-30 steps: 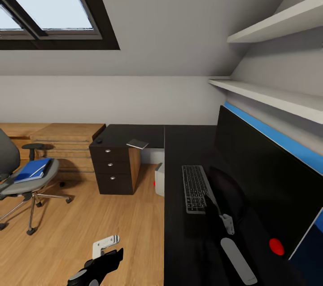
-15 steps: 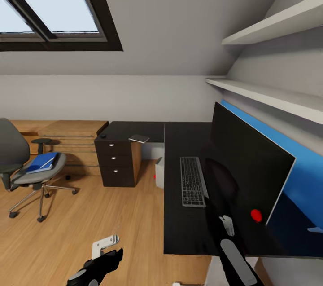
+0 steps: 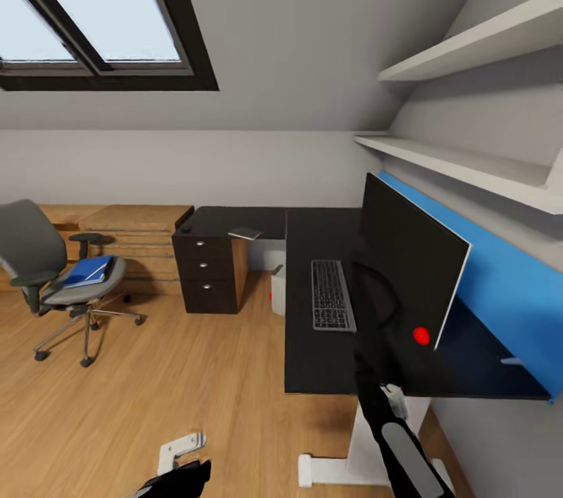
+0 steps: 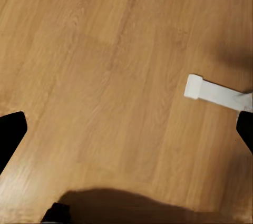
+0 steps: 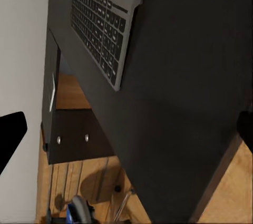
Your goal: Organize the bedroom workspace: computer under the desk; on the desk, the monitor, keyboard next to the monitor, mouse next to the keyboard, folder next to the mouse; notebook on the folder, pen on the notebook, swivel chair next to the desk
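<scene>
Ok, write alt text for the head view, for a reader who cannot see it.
A black desk carries a keyboard beside an upright monitor. At left, a swivel chair with a blue folder on its seat stands on the wood floor beneath a skylight.

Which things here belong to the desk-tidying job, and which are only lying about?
Job:
desk
monitor
keyboard
computer
chair
folder
notebook

Lying about:
shelves
skylight
oak cabinet
blue panel
</scene>
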Motion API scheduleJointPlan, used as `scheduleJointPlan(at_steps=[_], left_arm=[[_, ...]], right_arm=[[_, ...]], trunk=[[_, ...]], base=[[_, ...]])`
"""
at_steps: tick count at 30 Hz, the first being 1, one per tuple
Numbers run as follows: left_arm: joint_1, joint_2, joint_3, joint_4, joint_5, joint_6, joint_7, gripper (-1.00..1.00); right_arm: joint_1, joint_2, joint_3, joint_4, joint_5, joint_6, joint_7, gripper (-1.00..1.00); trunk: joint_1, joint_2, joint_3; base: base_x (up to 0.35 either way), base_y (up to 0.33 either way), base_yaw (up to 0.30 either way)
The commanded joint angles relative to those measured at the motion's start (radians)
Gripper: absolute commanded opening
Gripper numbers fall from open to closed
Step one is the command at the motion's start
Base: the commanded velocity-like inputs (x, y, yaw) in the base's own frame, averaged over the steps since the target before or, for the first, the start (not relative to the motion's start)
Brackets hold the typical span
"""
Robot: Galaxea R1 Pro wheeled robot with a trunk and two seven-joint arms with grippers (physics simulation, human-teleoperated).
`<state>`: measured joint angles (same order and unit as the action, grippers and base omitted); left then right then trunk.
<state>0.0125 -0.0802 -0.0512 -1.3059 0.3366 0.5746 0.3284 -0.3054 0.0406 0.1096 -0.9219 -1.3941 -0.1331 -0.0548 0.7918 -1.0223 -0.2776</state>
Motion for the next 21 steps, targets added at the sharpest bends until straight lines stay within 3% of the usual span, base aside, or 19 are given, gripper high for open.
scheduleJointPlan(at_steps=[1, 5, 7, 12, 14, 19, 21], left_arm=[[0.0, 0.002, -0.001, 0.019, 0.009, 0.0, 0.009, 1.0], [0.0, 0.029, -0.003, 0.125, 0.007, -0.006, 0.01, 1.0], [0.0, 0.045, -0.004, 0.185, 0.006, -0.008, 0.01, 1.0], [0.0, 0.057, -0.004, 0.291, 0.005, -0.041, 0.01, 1.0], [0.0, 0.063, -0.005, 0.37, 0.005, -0.122, 0.009, 1.0], [0.0, 0.07, -0.009, 0.478, 0.003, -0.281, 0.009, 1.0], [0.0, 0.071, -0.01, 0.526, 0.002, -0.344, 0.009, 1.0]], right_arm=[[-0.001, -0.001, 0.007, 0.0, -0.005, -0.008, -0.004, 1.0], [-0.001, -0.002, 0.06, 0.068, 0.059, -0.01, -0.002, 1.0], [-0.001, -0.003, 0.098, 0.131, 0.123, -0.011, -0.001, 1.0], [-0.001, -0.006, 0.124, 0.224, 0.243, -0.011, -0.001, 1.0], [-0.001, -0.005, 0.129, 0.308, 0.313, -0.013, 0.0, 1.0], [-0.001, -0.003, 0.138, 0.443, 0.397, -0.059, 0.0, 1.0], [-0.001, -0.003, 0.14, 0.511, 0.448, -0.118, 0.0, 1.0]], trunk=[[0.0, -0.001, -0.001], [0.0, -0.001, -0.001], [0.0, -0.001, -0.001], [0.0, -0.001, -0.001], [0.0, -0.001, -0.001], [0.0, -0.001, -0.001], [0.0, -0.001, -0.001]], base=[[-0.332, -0.042, 0.0], [-0.332, -0.062, 0.0], [-0.332, -0.069, 0.0], [-0.33, -0.049, 0.0], [-0.26, -0.015, 0.0], [-0.115, -0.006, 0.0], [-0.041, -0.002, 0.0]])
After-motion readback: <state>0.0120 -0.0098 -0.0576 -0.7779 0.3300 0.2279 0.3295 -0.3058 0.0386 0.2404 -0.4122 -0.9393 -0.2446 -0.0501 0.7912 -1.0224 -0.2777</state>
